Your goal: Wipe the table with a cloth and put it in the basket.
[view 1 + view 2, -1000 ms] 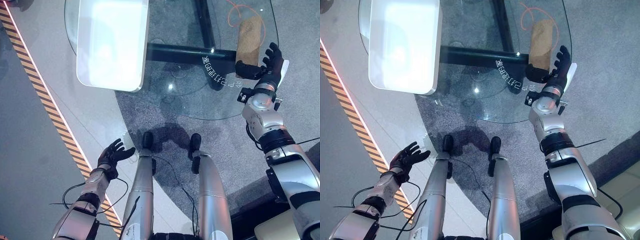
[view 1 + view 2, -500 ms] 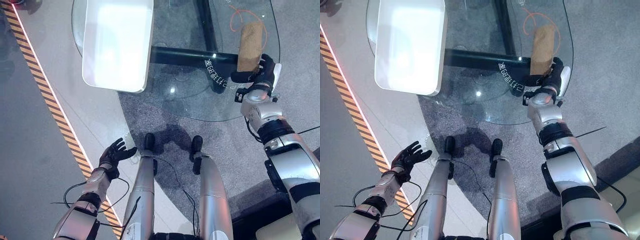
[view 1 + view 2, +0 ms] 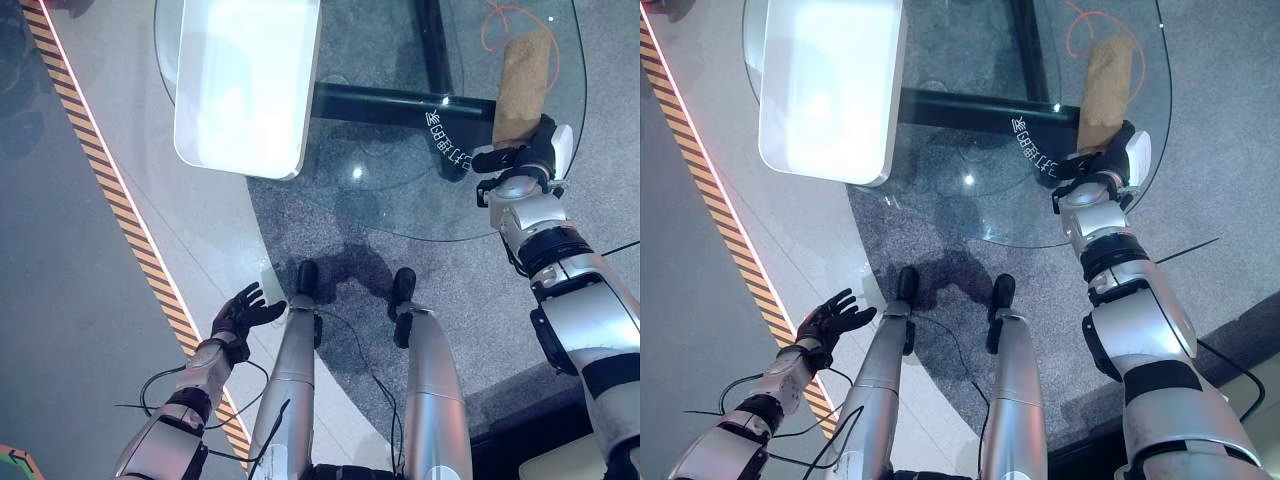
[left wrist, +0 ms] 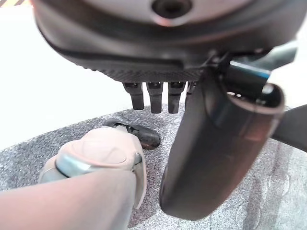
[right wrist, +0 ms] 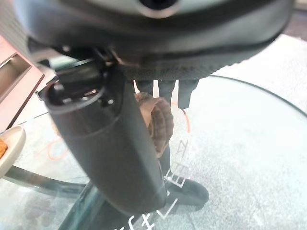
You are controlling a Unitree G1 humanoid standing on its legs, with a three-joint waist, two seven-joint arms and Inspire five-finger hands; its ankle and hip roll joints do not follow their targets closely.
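- We look down on a round glass table (image 3: 400,215) standing on grey carpet, with a white basket (image 3: 245,85) on its left part and a striped floor line further left.
- The brown cloth (image 3: 522,70) lies rolled near the table's right rim, beside an orange cord (image 3: 500,15).
- Since a second ago our right hand (image 3: 530,155) has come in from beside the cloth and now sits at its near end, fingers still open.
- We judge the grasp as not yet made; wiping and the basket drop remain.
- Our left hand (image 3: 243,310) hangs low over the floor, fingers spread and idle.
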